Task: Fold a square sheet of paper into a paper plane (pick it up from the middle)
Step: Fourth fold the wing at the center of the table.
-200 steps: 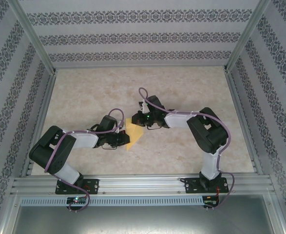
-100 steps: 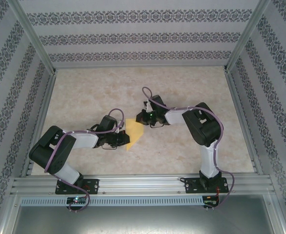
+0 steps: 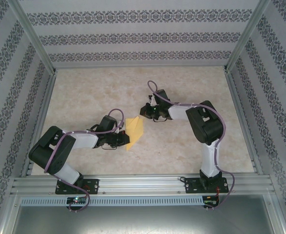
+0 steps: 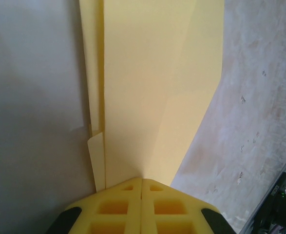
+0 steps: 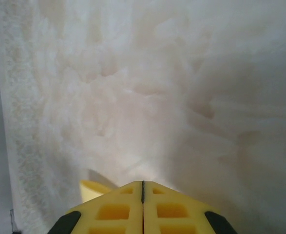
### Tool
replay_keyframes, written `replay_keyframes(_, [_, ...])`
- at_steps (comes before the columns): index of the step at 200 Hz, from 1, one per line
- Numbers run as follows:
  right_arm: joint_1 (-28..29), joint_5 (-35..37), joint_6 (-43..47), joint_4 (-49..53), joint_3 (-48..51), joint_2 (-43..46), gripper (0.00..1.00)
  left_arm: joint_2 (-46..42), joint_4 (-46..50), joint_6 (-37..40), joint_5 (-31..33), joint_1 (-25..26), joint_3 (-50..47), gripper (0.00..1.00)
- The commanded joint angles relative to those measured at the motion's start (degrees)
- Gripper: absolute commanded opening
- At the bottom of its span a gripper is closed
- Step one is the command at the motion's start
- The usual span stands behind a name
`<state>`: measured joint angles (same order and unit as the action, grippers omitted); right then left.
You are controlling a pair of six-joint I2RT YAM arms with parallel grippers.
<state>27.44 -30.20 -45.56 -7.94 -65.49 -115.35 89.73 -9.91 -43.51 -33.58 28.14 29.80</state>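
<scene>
Two black arms reach over the pale marbled tabletop [image 3: 191,146], and at this moment just one of them has work in hand. The left gripper [image 3: 123,137] has its yellow jaws pressed together on one end of the thin, matte yellow-orange sheet of paper [image 3: 135,130], which is folded into a long layered wedge lying flat on the table near the middle, between the two arms. From the left wrist the paper [image 4: 152,87] runs straight away from the fingertips [image 4: 133,187], several layers stacked, with a narrow flap [image 4: 96,161] peeking out along the left side. That pinch at the end looks meant to pin the layers so that the creases do not spring open and the piece does not slide. The right gripper [image 3: 144,111] hangs just beyond the paper's far right corner, apart from it, jaws closed on nothing; its wrist camera looks down on bare table past shut fingers [image 5: 118,209], with a small pale yellow sliver [image 5: 93,187] beside them that is too little to identify. Closed fingers make a firm, narrow tool, so it seems placed to press or run along a fold rather than to grasp. Judging by the shape, the plane is partly made, with further folds needed.
</scene>
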Motion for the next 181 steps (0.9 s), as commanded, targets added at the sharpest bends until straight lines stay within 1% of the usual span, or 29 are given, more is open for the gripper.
replay_keyframes(1, [2.4,-0.7,2.4,0.9,1.4,6.9,0.07,2.5,14.3,1.7,5.1,0.7,-3.8,0.08])
replay_keyframes(19, [5.1,-1.6,2.0,0.7,1.9,6.9,0.07,2.1,14.1,1.5,5.0,0.7,-4.0,0.08])
replay_keyframes(40, [7.8,-2.9,0.0,-2.2,2.9,4.7,0.06,1.7,14.3,1.7,5.3,0.7,-4.0,0.08])
replay_keyframes(66, [9.6,-3.5,-1.3,-4.2,2.9,2.1,0.06,1.9,14.3,1.7,5.3,0.7,-3.9,0.08])
replay_keyframes(148, [8.6,-2.6,-2.4,-5.1,5.0,-4.1,0.05,2.3,13.9,1.7,5.1,0.7,-3.9,0.08])
replay_keyframes(181, [8.3,-2.4,-2.8,-5.8,6.4,-2.8,0.05,2.4,13.8,1.7,5.1,0.7,-3.9,0.08])
